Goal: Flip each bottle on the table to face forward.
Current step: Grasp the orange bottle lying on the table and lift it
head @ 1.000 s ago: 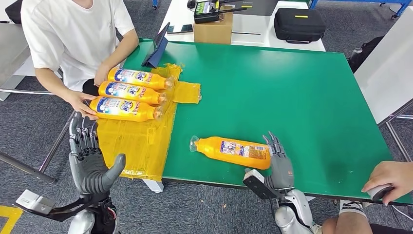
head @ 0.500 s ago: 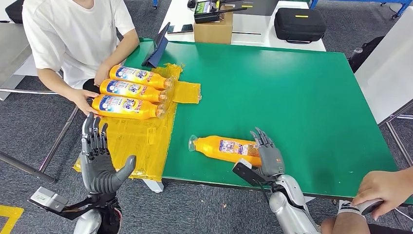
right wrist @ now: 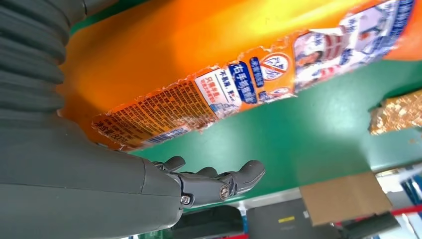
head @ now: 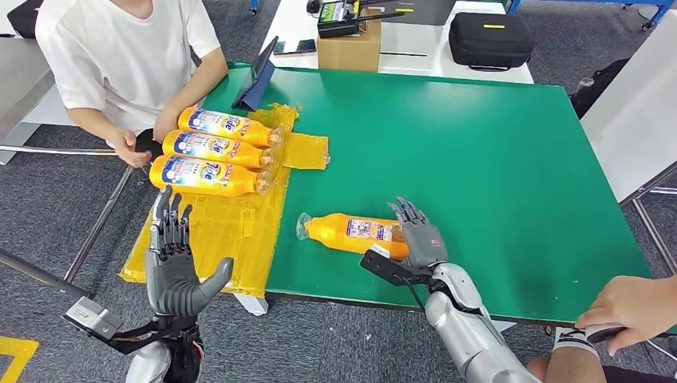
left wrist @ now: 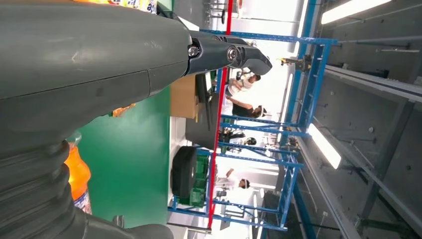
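An orange bottle (head: 355,234) lies on its side near the front edge of the green table (head: 479,144), cap toward the left, its small-print back label up. My right hand (head: 417,236) lies flat against the bottle's base end, fingers straight and apart, nothing gripped; the right wrist view shows the bottle (right wrist: 239,74) close above the fingers (right wrist: 219,181). My left hand (head: 177,263) hovers open, fingers up, over the front of the yellow mat (head: 231,227). Three orange bottles (head: 211,175) lie side by side on the mat's far part, blue labels up.
A person in a white shirt (head: 120,56) sits at the table's left side, hands near the three bottles. Another person's hand (head: 635,307) rests at the front right corner. A tablet (head: 257,76), a cardboard box (head: 350,48) and a black case (head: 488,40) stand at the back.
My right hand has pushed the lone bottle leftward and slightly away. My left hand has moved right, over the mat. The seated person's hand has drawn back from the nearest bottle.
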Controlling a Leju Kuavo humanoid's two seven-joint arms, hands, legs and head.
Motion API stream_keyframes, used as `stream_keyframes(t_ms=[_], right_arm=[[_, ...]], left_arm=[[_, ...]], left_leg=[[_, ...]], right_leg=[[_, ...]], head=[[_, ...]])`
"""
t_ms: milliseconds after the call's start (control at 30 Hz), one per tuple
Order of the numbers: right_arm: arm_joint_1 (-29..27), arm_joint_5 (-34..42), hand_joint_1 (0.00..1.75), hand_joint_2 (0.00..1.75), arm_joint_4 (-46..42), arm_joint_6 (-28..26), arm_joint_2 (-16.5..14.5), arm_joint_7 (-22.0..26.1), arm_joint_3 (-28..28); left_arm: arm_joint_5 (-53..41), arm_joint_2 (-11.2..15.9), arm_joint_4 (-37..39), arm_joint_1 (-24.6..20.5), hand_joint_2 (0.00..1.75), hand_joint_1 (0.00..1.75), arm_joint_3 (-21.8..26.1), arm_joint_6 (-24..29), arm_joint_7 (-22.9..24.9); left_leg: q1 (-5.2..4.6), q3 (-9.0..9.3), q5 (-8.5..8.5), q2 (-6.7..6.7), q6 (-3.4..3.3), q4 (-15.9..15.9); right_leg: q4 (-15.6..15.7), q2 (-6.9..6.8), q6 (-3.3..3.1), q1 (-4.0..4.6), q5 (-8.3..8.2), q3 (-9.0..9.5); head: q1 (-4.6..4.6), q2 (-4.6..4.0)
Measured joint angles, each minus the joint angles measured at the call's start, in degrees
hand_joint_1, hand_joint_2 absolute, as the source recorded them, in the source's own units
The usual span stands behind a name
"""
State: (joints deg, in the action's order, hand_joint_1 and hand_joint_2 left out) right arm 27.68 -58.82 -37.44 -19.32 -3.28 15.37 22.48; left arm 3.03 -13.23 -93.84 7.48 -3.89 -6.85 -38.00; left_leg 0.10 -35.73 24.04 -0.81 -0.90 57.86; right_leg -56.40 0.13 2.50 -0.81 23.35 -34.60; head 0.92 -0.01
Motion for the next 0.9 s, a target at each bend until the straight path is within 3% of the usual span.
stream_keyframes(t_ms=[200, 400, 533, 667, 767, 900], right_arm=[[3.9, -1.8, 0.00, 1.75, 3.2, 6.9, -0.3, -6.3, 2.5], [5.6, -2.0, 0.00, 1.75, 4.9, 8.6, -0.4, -7.6, 3.7], [8.5, -3.0, 0.03, 1.75, 7.4, 15.1, -1.0, -12.0, 5.2], [12.1, -4.0, 1.43, 1.75, 10.6, 21.7, -1.8, -16.2, 6.9], [13.7, -4.3, 1.74, 1.75, 12.2, 24.2, -2.2, -16.7, 8.0], [14.8, -2.2, 1.75, 1.75, 13.5, 25.3, -2.5, -15.1, 8.4]], left_arm=[[0.6, 0.3, 0.0, 0.2, 1.75, 0.00, 0.1, -0.8, 1.8], [0.6, 0.3, 0.0, 0.2, 1.75, 0.00, 0.3, -0.9, 2.0], [0.8, 0.3, 0.0, 0.3, 1.75, 0.00, 0.6, -1.1, 2.7], [0.7, 0.3, 0.2, 0.3, 1.75, 0.00, 0.8, -1.4, 3.4], [0.6, 0.3, 0.4, 0.3, 1.75, 0.00, 1.1, -1.4, 3.5], [0.8, 0.3, 0.4, 0.3, 1.75, 0.00, 1.5, -2.1, 3.4]], left_leg=[[0.00, 0.06, 0.00, 0.07, 0.00, 0.0], [0.00, 0.10, 0.00, 0.12, 0.00, 0.0], [0.00, 0.21, 0.01, 0.31, 0.01, 0.0], [0.01, 0.41, 0.02, 0.45, 0.01, 0.0], [0.01, 0.55, 0.02, 0.45, 0.01, 0.0], [0.01, 0.65, 0.01, 0.43, 0.01, 0.0]], right_leg=[[0.0, 0.01, -0.01, 0.00, -0.01, 0.03], [0.0, 0.02, -0.01, 0.01, -0.02, 0.06], [0.0, 0.16, -0.03, 0.01, -0.04, 0.09], [0.0, 0.24, -0.04, 0.01, -0.04, 0.24], [0.0, 0.23, -0.04, 0.02, -0.04, 0.38], [0.0, 0.23, -0.04, 0.01, -0.04, 0.48]], head=[[0.00, 0.00], [-0.01, 0.01], [0.00, 0.01], [-0.01, 0.01], [-0.01, 0.01], [-0.01, 0.01]])
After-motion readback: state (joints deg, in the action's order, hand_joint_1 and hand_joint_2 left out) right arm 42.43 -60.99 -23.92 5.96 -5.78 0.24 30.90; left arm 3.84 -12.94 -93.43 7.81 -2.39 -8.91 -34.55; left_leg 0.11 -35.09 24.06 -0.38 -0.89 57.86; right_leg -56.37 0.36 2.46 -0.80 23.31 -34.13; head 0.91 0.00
